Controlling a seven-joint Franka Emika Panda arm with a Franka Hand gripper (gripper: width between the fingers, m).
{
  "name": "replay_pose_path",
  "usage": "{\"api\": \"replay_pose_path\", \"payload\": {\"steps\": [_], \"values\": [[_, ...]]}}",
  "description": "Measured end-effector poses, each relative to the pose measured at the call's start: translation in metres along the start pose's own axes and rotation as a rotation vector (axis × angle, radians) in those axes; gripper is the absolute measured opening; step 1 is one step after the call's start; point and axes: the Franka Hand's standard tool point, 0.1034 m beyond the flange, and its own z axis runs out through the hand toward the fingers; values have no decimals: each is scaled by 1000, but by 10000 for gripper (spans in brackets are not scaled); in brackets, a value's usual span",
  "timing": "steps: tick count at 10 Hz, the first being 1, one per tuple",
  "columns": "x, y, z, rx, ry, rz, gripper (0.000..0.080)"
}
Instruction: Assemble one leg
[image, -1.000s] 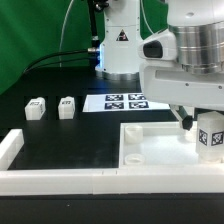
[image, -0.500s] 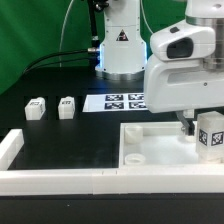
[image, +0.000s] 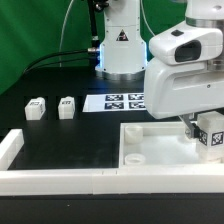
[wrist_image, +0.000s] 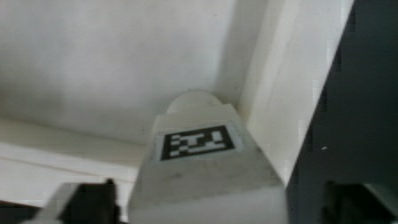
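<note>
My gripper (image: 205, 128) hangs over the near right corner of the large white square panel (image: 150, 140), at the exterior view's right. It is closing on a leg (image: 211, 132), a small white blocky peg with a marker tag, upright at that corner. In the wrist view the leg (wrist_image: 201, 150) sits between my two dark fingers (wrist_image: 89, 200), pointing down at the panel's corner beside its raised edge. Whether the leg's tip touches the panel is hidden. Two more legs (image: 36, 107) (image: 67, 106) lie on the black table at the exterior view's left.
The marker board (image: 125, 101) lies flat behind the panel, in front of the arm's base (image: 120, 50). A low white wall (image: 60, 180) runs along the table's front edge and turns up at the exterior view's left.
My hand has turned about its own axis above the panel's corner. The leg has stayed at nearly the same spot. The other legs have not moved.
</note>
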Motion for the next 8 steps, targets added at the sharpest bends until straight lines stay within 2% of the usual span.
{"api": "replay_pose_path", "payload": {"steps": [1,2,5,8], "values": [[0,0,0,0,0,0,427],[0,1,0,0,0,1,295],[0,1,0,0,-1,2,295],[0,2,0,12,0,160,295]]}}
